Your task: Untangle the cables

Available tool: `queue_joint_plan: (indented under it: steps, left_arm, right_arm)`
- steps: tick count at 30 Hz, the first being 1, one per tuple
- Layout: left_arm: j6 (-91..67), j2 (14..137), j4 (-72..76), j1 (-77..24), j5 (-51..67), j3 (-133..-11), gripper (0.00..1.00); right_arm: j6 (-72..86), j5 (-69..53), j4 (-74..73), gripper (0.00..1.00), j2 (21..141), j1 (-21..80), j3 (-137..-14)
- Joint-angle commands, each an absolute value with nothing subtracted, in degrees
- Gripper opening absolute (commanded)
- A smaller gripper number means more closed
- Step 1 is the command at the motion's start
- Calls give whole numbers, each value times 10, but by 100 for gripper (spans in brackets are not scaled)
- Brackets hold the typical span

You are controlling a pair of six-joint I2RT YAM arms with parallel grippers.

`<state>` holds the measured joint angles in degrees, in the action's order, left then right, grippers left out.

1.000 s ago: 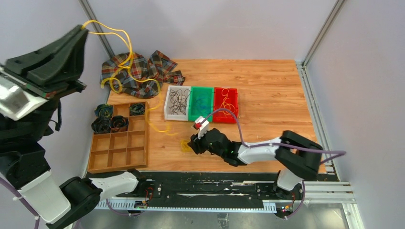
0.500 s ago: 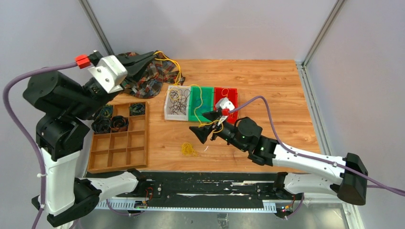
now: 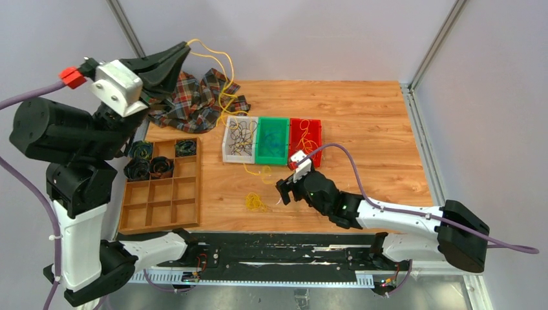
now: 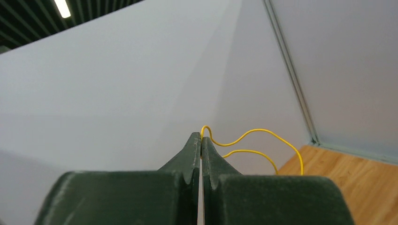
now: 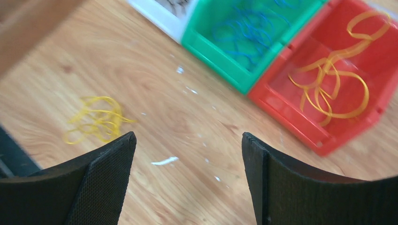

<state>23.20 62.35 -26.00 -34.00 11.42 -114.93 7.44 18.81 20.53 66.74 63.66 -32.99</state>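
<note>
The white bin (image 3: pixel 225 146) holds black strands (image 3: pixel 240 137), the green bin (image 3: pixel 271 159) blue, the red bin (image 3: pixel 305 161) yellow. At 11 o'clock the left gripper (image 4: pixel 201 140) pinches a yellow cable (image 4: pixel 263 130); the right gripper (image 5: pixel 187 140) gapes empty.

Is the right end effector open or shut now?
Open. In the wrist view the right end effector has its fingers wide apart, with only the table between them.

Left black-and-white arm (image 3: pixel 71 129) reared up high. Left end effector (image 3: pixel 186 45), dark and two-fingered, has jaws pressed together, pinching thin yellow cable (image 4: pixel 264 130). Right black-and-white arm (image 3: pixel 394 216) stretched low over the desk. Right end effector (image 5: pixel 187 136) jaws spread wide.
</note>
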Motion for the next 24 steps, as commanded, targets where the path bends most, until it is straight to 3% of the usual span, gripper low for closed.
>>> queue_joint_plan:
  steps: [1, 8, 15, 24]
  left_arm:
    - [228, 621, -168, -345, 54, -1167, 0]
    - [231, 621, -191, -345, 63, -1172, 1]
    - [230, 612, -240, -345, 101, -1134, 1]
    - [208, 601, -272, -345, 130, -1089, 0]
  right_arm:
    - [113, 277, 205, 83, 665, 608, -309]
    - [101, 266, 188, 82, 627, 581, -321]
    - [59, 73, 192, 83, 572, 581, -454]
    - [96, -103, 245, 84, 663, 584, -616]
